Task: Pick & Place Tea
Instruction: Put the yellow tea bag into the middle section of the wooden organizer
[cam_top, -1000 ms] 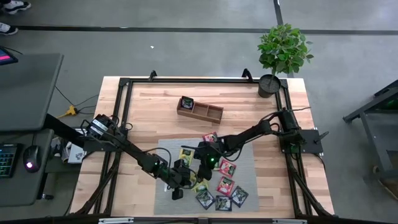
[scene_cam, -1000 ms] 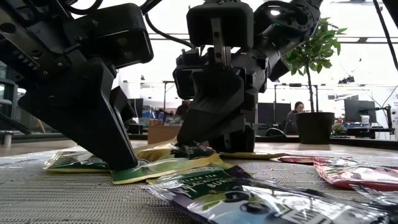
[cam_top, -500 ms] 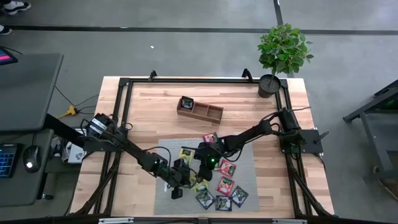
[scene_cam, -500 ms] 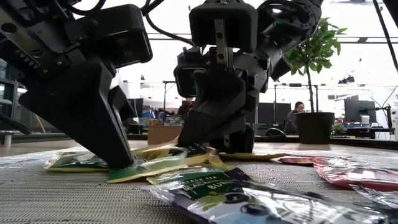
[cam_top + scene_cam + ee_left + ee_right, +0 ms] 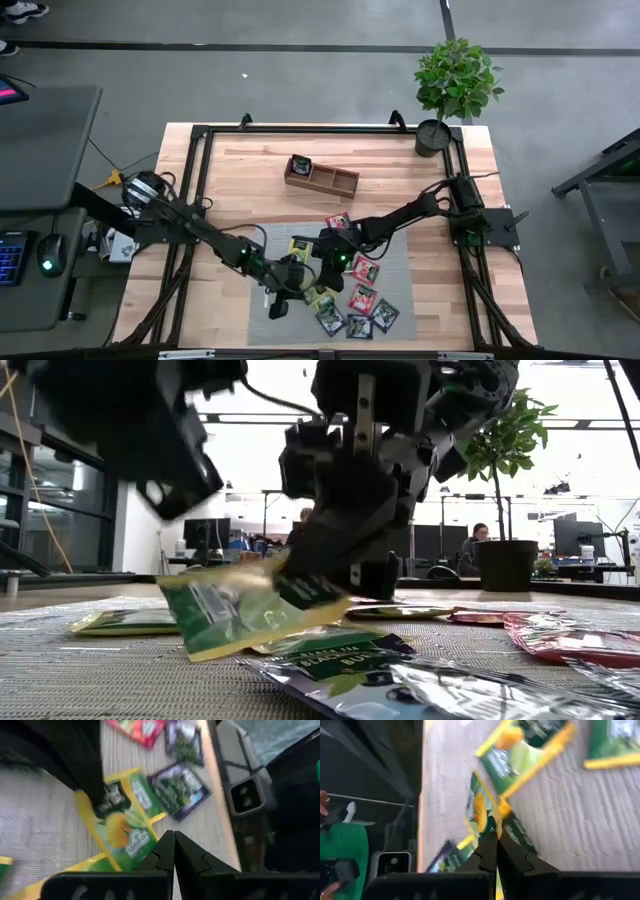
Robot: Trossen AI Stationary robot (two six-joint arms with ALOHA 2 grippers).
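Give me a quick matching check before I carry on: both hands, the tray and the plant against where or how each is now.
Things:
1. right hand
2. left hand
3. tray
4. plant

States:
A. shut, empty, above the mat
B. potted, at the far right corner
C. shut on a yellow-green sachet, one end lifted
D. beyond the mat, something dark in its left compartment

Pairs: 1-C, 2-A, 3-D, 4-B
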